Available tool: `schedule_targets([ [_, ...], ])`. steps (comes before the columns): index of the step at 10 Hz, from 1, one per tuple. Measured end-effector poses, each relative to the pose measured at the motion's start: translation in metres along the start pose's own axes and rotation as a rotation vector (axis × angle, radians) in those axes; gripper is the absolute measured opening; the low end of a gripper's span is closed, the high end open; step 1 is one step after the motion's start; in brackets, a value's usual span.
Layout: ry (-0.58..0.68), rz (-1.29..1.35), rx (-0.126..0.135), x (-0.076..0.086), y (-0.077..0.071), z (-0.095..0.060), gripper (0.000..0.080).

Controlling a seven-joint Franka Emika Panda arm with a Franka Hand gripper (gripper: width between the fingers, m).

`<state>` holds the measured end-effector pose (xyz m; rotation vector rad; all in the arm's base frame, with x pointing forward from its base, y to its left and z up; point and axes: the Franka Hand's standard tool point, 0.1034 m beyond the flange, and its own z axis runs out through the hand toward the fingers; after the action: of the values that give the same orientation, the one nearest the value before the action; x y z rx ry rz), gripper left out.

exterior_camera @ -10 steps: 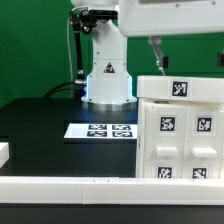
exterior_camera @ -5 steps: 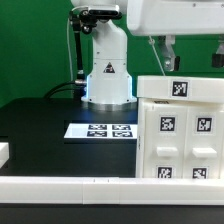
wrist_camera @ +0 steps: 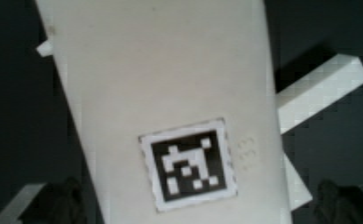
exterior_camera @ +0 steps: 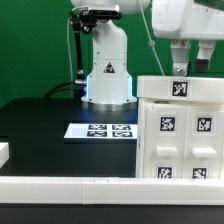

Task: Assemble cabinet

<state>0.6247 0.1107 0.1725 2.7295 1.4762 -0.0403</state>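
The cabinet (exterior_camera: pixel 180 130) is a large white box with black-and-white tags, standing at the exterior view's right. My gripper (exterior_camera: pixel 184 66) hangs just above its top edge, over the top tag. In the wrist view the cabinet's white top panel (wrist_camera: pixel 160 90) with one tag fills the picture. My gripper (wrist_camera: pixel 192 206) is open, with one dark finger (wrist_camera: pixel 50 200) on each side of the panel. Nothing is held. I cannot tell whether the fingers touch the panel.
The marker board (exterior_camera: pixel 100 131) lies flat on the black table in front of the robot base (exterior_camera: pixel 107 75). A long white rail (exterior_camera: pixel 60 186) runs along the front edge. A small white part (exterior_camera: pixel 4 153) sits at the exterior view's left edge.
The gripper has turned and come down slightly closer to the cabinet's top. The cabinet and the marker board have not moved.
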Motion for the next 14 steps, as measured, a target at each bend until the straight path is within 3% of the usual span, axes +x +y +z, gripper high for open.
schedule_targets([
  [5, -0.019, 0.016, 0.016, -0.006, 0.003, 0.014, 0.0649],
  [6, -0.018, 0.018, 0.015, -0.006, 0.003, 0.014, 0.0548],
  [9, -0.018, 0.109, 0.015, -0.006, 0.003, 0.014, 0.0552],
  [14, 0.021, 0.758, -0.002, -0.007, 0.003, 0.015, 0.0554],
])
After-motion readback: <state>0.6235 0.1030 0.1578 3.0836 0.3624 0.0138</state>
